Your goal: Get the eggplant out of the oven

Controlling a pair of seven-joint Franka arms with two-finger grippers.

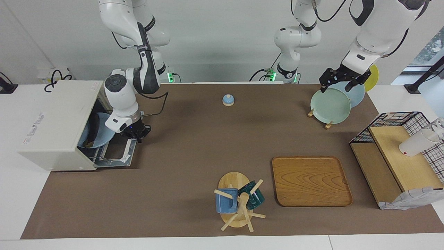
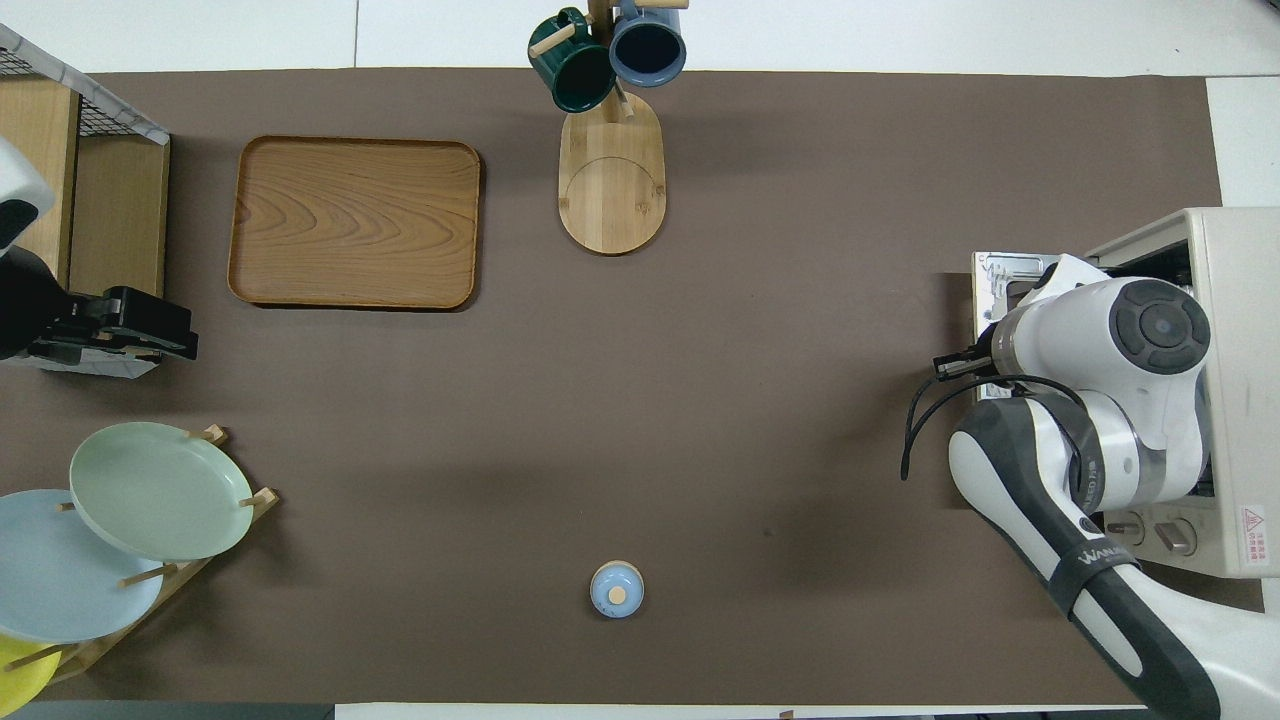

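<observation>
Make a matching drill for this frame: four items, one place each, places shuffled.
Items:
1. eggplant
2. right hand
3. left hand
4. blue mug

Places:
A. on the wooden mug tree
B. over the green plate in the rack
C. on a blue plate in the oven
D. over the open oven door

Pairs: 1-C, 2-D, 3-B, 4-A

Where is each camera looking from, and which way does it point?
Facing view: high across the table, looking at the robots; both arms show, the right gripper at the open oven, the left gripper over the plate rack.
Overhead view: high above the robots' end, looking steeply down; the right arm covers the oven.
Both views show the wooden tray and the mug tree, half a turn apart.
</observation>
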